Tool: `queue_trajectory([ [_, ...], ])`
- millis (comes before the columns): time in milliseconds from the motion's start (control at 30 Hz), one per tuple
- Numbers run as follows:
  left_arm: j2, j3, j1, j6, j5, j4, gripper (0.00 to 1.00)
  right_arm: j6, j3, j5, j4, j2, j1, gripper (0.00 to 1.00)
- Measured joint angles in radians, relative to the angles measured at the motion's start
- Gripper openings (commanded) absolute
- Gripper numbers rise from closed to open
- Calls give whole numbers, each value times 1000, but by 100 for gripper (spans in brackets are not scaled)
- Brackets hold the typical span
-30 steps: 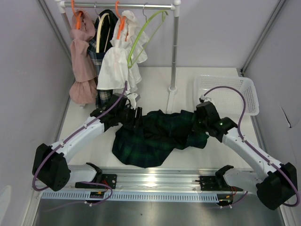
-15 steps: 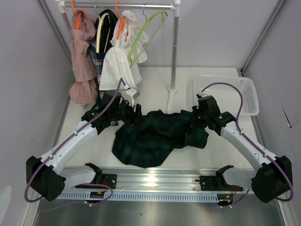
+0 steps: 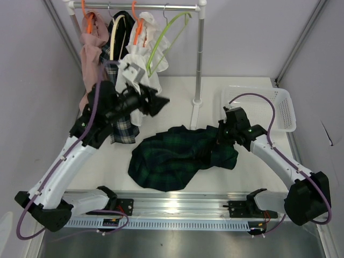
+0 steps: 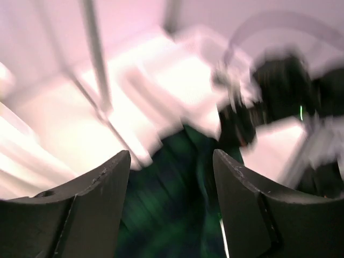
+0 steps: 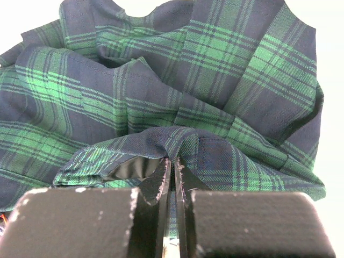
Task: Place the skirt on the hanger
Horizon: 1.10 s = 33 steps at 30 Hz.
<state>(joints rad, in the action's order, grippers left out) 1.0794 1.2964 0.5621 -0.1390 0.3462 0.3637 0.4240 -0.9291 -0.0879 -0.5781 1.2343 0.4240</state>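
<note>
Far left and beyond the dark green and navy tartan skirt (image 3: 177, 156), the pink ruffled garment (image 3: 89, 51) on the rail is half hidden by the left arm, and a checked piece below it is mostly covered too. The white blouse (image 3: 141, 56) behind the skirt's left end is partly blocked by the left gripper (image 3: 156, 100), which hangs in the air above and left of the skirt. On the left wrist camera everything past the fingers (image 4: 102, 185) is smeared: only a green blur of skirt and pale streaks, nothing sharp. Those fingers stand spread wide with nothing between them, touching nothing. The lime-green plastic hanger (image 3: 161, 40) hangs bare on the rail, well beyond the skirt. The metal rail upright (image 3: 200, 54) stands just behind the skirt's far edge. The skirt itself lies crumpled on the white table (image 3: 177, 91), its folds hiding its own shape and waistband. At its right end sits the right gripper (image 3: 221, 134); up close its fingers (image 5: 161, 180) are pressed together, pinching a folded hem of plaid cloth, lining showing just to the left of the pinch. The white plastic lattice basket (image 3: 269, 102) sits right of the skirt.
</note>
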Motion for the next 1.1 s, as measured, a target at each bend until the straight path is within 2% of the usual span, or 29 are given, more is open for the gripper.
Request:
queue_trajectory([
  [267,283,539,-2,51,-243,-69,72,-3,-5,-19,14,15,-3,0],
  [400,515,851,-9,115,-328,-2,72,-7,-10,-33,15,18,-8,0],
  [500,665,1001,-26,159,-370,43,73,-9,-11,-39,16,18,-10,0],
  [733,802,1048,-104,186,-372,117,74,-15,-11,-53,19,19,-11,0],
  [1100,817,1049,-166,192,-224,120,72,-18,-11,-61,30,32,-14,0],
])
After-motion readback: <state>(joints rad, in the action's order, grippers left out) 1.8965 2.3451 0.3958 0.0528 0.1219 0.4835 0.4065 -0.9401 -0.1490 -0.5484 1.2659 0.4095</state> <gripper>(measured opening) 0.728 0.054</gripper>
